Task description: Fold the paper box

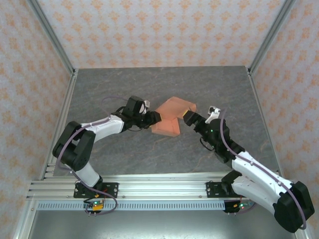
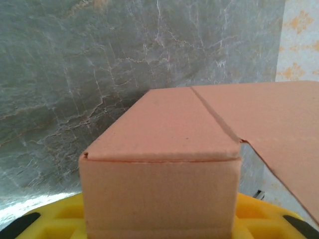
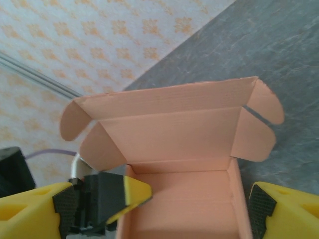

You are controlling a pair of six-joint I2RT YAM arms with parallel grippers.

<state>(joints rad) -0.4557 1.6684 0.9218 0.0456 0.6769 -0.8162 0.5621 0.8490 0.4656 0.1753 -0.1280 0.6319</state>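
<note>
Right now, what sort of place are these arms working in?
Most likely a lab test cell, not a home: patterned wall panels in metal frame posts enclose a grey marble-look tabletop, and the arm bases are bolted to a slotted aluminium rail at its near edge. The paper box sits mid-table.

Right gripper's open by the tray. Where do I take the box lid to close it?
Likely the lid's front flap, mid-span, coming from above with a finger on each face: it stands upright, its straight top edge free between rounded ears.
</note>
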